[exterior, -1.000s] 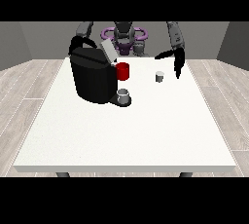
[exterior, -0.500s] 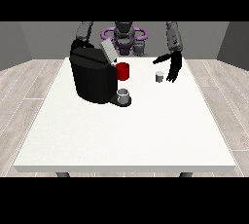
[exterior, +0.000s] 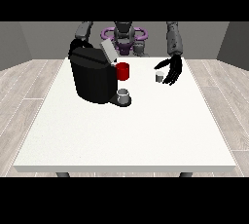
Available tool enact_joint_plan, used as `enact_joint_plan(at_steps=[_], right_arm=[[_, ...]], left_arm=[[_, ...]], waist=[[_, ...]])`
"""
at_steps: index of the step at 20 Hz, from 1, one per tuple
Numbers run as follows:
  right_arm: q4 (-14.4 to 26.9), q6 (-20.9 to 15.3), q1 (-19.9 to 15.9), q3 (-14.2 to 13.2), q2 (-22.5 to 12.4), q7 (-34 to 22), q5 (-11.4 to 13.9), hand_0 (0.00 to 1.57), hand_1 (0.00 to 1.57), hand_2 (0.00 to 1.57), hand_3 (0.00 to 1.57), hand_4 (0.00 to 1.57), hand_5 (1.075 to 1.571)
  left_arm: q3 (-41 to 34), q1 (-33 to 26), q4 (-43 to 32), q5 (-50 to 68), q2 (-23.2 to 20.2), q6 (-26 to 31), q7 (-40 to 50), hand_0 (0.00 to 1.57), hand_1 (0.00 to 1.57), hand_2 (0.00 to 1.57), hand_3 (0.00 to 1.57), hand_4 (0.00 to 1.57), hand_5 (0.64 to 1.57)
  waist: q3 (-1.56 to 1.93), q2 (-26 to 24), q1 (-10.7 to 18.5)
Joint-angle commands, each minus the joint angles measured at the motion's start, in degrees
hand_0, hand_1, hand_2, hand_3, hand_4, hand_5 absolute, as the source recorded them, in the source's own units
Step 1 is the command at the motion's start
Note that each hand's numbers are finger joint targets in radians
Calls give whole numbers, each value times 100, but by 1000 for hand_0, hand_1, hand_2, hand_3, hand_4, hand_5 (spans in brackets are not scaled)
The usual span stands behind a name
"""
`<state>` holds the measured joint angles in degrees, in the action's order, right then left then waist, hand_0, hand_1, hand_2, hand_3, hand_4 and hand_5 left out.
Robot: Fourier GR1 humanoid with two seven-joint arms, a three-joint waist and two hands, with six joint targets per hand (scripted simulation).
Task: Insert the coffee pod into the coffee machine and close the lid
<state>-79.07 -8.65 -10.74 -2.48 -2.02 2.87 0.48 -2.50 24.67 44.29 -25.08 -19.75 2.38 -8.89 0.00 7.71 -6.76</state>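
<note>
My hand at view's right, fingers spread, flanks coffee pod for pickup; coffee machine lid stands raised to receive it.

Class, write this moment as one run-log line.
pod: on table, ungrasped | hand at view's right: open beside pod | coffee machine: lid raised

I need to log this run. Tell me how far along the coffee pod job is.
Early stage. Done: the coffee machine has its lid raised, ready for loading. In hand: the robot hand at the view's right is beside the small grey coffee pod with fingers spread, not closed on it; the pod stands on the table. Left: grasp the pod, insert it, close the lid.
</note>
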Motion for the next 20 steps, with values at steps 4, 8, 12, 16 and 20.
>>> enact_joint_plan(at_steps=[4,8,12,16,20], right_arm=[[109,60,-136,-50,-72,8,-29,0,0,0,0,487,1571],[466,26,12,-200,60,448,-175,0,0,0,0,513,1571],[203,-234,-121,-20,151,85,21,0,0,0,0,514,1571],[218,-35,78,-31,68,311,-39,0,0,0,0,487,1571],[203,224,-8,-112,-78,345,-209,0,0,0,0,398,1571]], left_arm=[[74,260,-482,-570,27,-656,-373,673,673,809,551,0,1571],[158,272,-402,-758,276,-991,-276,686,686,849,651,288,1571],[36,476,-825,-898,103,-1092,-567,836,836,974,748,380,1571],[135,489,-979,-1144,-56,-1185,-594,930,930,1040,820,281,1571],[114,692,-1177,-1309,-32,-1340,-569,1115,1115,1173,966,280,1571]], waist=[[-1,131,-39],[1,3,96],[-1,25,27],[0,114,-66],[-1,212,-169]])
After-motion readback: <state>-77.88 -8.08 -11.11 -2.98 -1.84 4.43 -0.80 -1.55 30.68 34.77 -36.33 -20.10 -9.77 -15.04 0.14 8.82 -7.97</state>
